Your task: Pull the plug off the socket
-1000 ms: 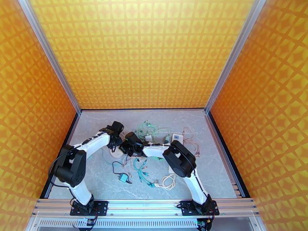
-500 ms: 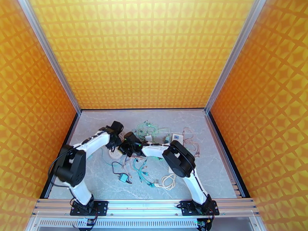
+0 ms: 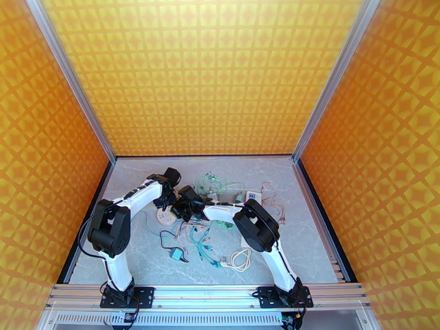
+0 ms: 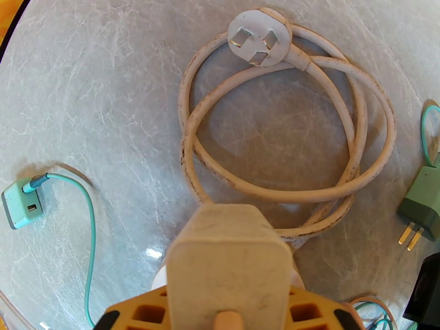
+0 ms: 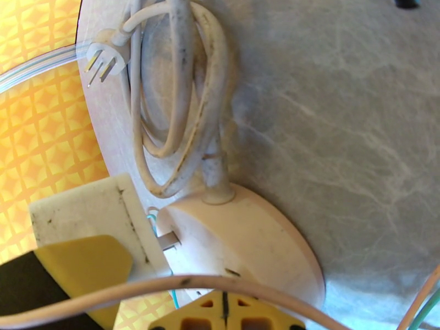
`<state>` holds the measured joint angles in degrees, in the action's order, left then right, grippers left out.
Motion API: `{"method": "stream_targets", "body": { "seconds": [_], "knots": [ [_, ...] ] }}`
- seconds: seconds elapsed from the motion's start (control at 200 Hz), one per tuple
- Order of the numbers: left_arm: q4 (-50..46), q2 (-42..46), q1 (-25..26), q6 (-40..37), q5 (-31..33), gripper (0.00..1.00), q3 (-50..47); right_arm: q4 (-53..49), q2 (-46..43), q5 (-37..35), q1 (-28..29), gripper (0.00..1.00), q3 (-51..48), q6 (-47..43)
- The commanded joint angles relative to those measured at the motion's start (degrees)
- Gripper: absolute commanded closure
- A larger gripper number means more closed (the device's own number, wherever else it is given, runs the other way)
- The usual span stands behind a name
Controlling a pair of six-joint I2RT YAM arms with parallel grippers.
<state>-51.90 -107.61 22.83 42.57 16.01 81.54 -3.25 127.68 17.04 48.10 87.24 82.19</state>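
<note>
plug [image 4: 228, 259]: likely light, rigid, smooth cream block, held by flat sides in left gripper [image 4: 225, 314] jaws, prongs showing at socket [image 5: 247, 237]; right gripper [image 5: 223, 312] jaws closed empty.

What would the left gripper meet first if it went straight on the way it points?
Carrying the plug, the left gripper would probably meet the round white socket first; depth is unclear.
</note>
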Motion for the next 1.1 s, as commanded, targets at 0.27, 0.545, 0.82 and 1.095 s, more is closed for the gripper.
{"method": "stream_targets", "body": {
  "seconds": [0.27, 0.545, 0.82, 1.095],
  "knots": [
    [-5.24, 9.09, -3.54, -1.95, -6.35, 1.00, 0.73, -15.07, 5.37, -5.34, 0.95, 1.00, -1.82, -1.87],
    [-4.55, 12.38, -8.14, -5.35, -8.38, 0.99, 0.33, -9.81, 0.77, -6.33, 0.07, 1.00, -0.22, -7.84],
    [3.46, 14.80, -16.10, -12.64, -13.14, 0.98, -4.31, -11.89, -5.90, -4.46, -0.75, 0.91, 8.30, -23.37],
    [10.50, 10.83, -20.09, -20.06, -12.74, 0.95, -6.02, -18.03, -20.61, -14.02, -0.81, 0.66, 4.38, -38.97]
  ]
}}
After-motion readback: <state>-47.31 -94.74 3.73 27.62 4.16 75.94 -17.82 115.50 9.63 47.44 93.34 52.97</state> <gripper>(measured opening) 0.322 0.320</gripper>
